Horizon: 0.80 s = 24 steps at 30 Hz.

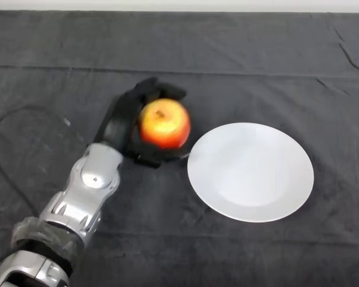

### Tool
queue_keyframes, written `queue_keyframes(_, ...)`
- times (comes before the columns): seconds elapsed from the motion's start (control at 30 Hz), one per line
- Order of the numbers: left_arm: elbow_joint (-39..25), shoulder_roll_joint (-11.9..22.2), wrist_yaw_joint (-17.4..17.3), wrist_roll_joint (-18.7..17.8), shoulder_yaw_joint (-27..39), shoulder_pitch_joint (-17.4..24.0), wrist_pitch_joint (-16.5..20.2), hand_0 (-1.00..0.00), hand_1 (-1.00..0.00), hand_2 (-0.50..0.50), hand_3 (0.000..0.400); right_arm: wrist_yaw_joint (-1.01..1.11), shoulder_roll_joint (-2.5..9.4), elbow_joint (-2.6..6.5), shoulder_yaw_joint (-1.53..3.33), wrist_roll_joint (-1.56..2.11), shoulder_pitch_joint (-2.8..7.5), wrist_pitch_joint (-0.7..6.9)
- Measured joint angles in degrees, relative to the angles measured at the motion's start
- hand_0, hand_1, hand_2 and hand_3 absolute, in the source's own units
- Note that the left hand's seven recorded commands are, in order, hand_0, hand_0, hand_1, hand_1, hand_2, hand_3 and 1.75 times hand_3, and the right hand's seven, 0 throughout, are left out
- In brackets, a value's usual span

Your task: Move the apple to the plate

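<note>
- Left hand (122,122) is curled closely round the apple (164,124) (red and yellow), fingers above it and thumb below.
- Apple sits just left of the white plate (251,172).

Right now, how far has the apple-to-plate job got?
Done: the black left hand has its fingers curled round the red-and-yellow apple, so the grasp looks made. In hand: the apple sits in that grip just left of the round white plate, near its rim but not over it. Left: carry it across onto the plate, which holds nothing yet, and let go.
</note>
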Motion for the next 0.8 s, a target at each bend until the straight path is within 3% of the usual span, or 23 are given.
queue_keyframes(0.3, -10.3, -0.1, 2.7, 2.3, -5.3, 1.1, 1.3, -1.00, -1.00, 0.00, 0.400, 0.00, 0.00, 0.00, 0.01, -0.01, 0.00, 0.00)
queue_keyframes(0.8, -11.5, -0.2, 2.0, 1.8, -11.6, 2.6, 1.2, -1.00, -1.00, 0.00, 0.400, 0.00, 0.00, 0.00, 0.00, -0.01, 0.00, 0.00)
